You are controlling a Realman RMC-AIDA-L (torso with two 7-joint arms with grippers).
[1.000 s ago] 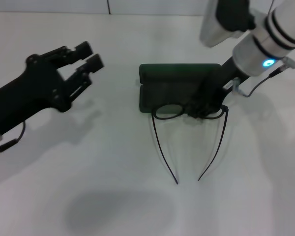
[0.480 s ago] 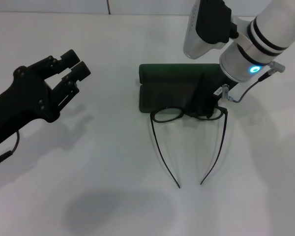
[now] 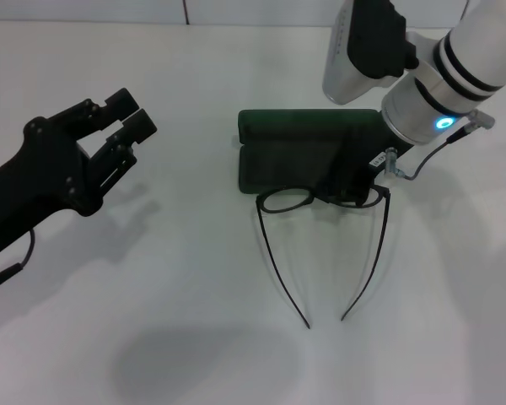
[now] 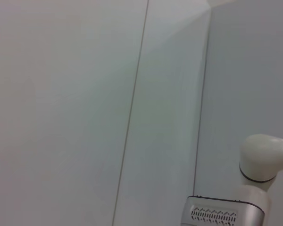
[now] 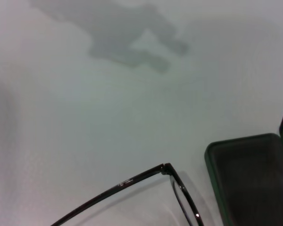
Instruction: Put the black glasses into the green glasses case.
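We log the black glasses [image 3: 323,202] lying unfolded, lens front along the near edge of the open green glasses case [image 3: 308,156], the two temples trailing away from the case toward the robot's body. The frame's long axis runs side to side, parallel to the case's long side; the temples lie across it. The glasses are not yet in the tray.

The right gripper [image 3: 352,187] sits directly over the right-hand lens and bridge, so the glasses lie immediately under and to the left of that claw, with the case tray just beyond it. Its fingers are closed on the frame; they merge with the dark frame and lining. The right wrist view shows one hinge corner of the glasses and a corner of the case tray close together.

The right arm is plainly the nearer. The left gripper [image 3: 126,118] hangs well off to the left, fingers parted, holding nothing.

Judgement: the coming move is a short carry away from the body, and the temples probably need folding to fit.

Surface: plain white table [image 3: 194,321]. Room: pale wall panels in the left wrist view.
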